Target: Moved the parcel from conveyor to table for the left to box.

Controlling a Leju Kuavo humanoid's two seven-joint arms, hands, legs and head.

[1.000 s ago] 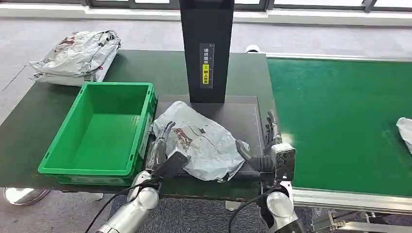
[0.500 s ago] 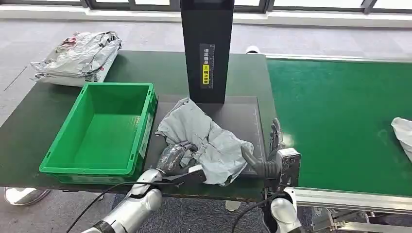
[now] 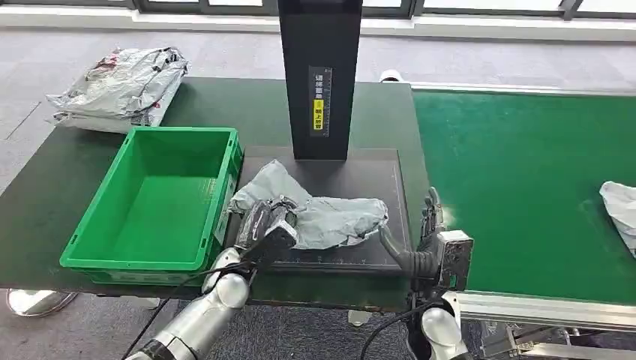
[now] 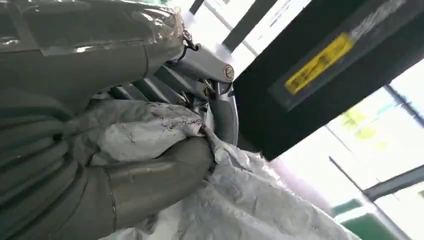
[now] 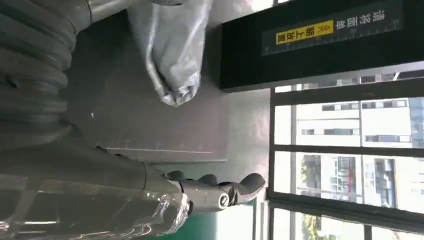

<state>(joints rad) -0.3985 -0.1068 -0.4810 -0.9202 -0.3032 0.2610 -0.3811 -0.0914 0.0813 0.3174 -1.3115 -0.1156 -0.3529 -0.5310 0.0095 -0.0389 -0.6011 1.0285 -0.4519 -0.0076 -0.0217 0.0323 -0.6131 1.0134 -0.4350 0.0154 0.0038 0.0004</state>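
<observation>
A crumpled grey parcel (image 3: 330, 217) lies on the black mat (image 3: 375, 176) in front of the scanner post, right of the green box (image 3: 157, 199). My left hand (image 3: 266, 223) grips the parcel's left end close to the box's right wall. In the left wrist view the thumb (image 4: 150, 180) and fingers (image 4: 200, 85) clamp a fold of the parcel (image 4: 145, 130). My right hand (image 3: 433, 238) stands open at the mat's right edge, apart from the parcel and holding nothing. In the right wrist view its fingers (image 5: 220, 192) are stretched out, with the parcel (image 5: 172, 50) beyond them.
The black scanner post (image 3: 319, 75) rises behind the mat. A pile of grey parcels (image 3: 120, 86) sits at the table's back left. The green conveyor (image 3: 525, 172) runs on the right, with another white parcel (image 3: 621, 206) at its right edge.
My left hand has closed on the parcel and pulled it up and toward the scanner post, crumpling it. My right hand has stayed open and drawn back slightly to the right.
</observation>
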